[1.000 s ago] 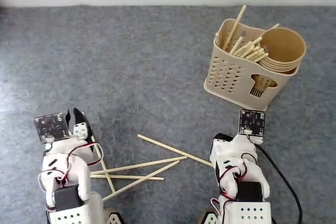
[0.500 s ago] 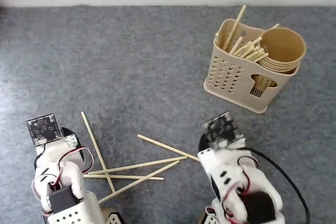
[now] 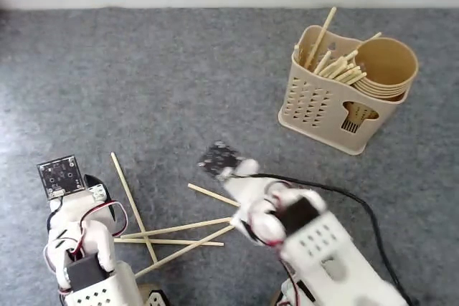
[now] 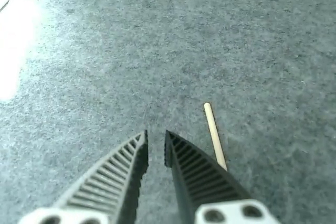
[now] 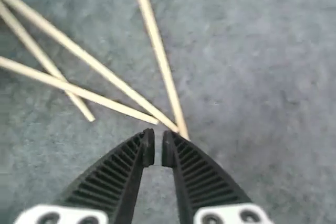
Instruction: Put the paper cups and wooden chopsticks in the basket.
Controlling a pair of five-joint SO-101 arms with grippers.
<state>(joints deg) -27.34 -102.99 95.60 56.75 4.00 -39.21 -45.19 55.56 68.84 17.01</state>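
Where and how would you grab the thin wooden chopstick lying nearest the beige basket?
Grip the thin wooden chopstick toward its free end, from straight above, jaws across its width: it lies flat on the grey carpet, clear there of the other chopsticks.

The right gripper (image 5: 158, 149), apparently closed, hangs just beside four chopsticks (image 5: 160, 59) on carpet (image 5: 262, 51).

In the high view the right arm (image 3: 315, 238) covers one end of a chopstick (image 3: 209, 193). Cups (image 3: 387, 62) nest in the basket (image 3: 315, 105), too tight to count. Another chopstick (image 4: 213, 132) ends hidden behind the left jaws.
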